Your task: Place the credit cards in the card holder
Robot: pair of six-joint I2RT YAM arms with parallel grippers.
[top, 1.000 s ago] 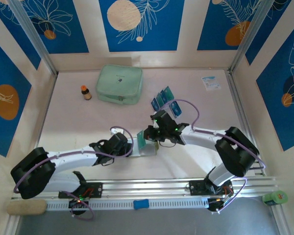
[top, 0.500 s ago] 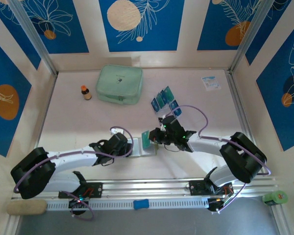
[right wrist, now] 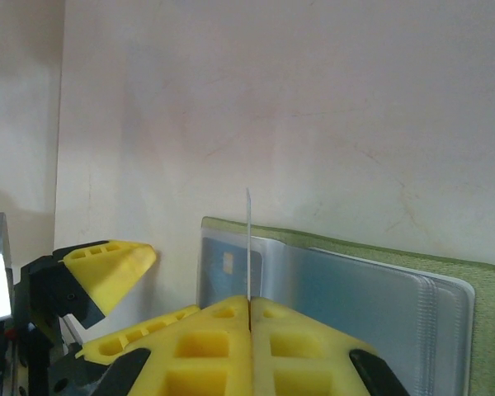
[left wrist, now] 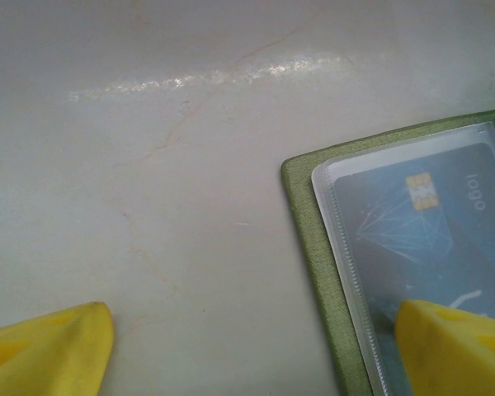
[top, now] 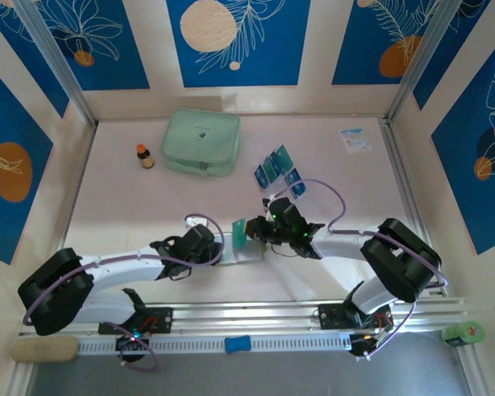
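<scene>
now: insertion step. right gripper (right wrist: 249,304) pinches one credit card (right wrist: 248,239) edge-on above the open card holder (right wrist: 478,276), which lies between the arms. left gripper (left wrist: 252,346) is spread wide, one finger over the holder's page. next, we judge: lower the card's edge into a free sleeve.

Built as two white-shelled limbs, left arm (top: 115,268) and right arm (top: 342,239), broken up by bulky black joint housings. Strung with thin lilac cables (top: 200,217) in loose loops. Dotted with green lights at one wrist and red ones at the black bases (top: 136,320). Tipped by left claw (top: 229,249) and right claw (right wrist: 249,304), with bright yellow wedge fingers (right wrist: 223,313), moulded with square hollow cells, on black mounts
</scene>
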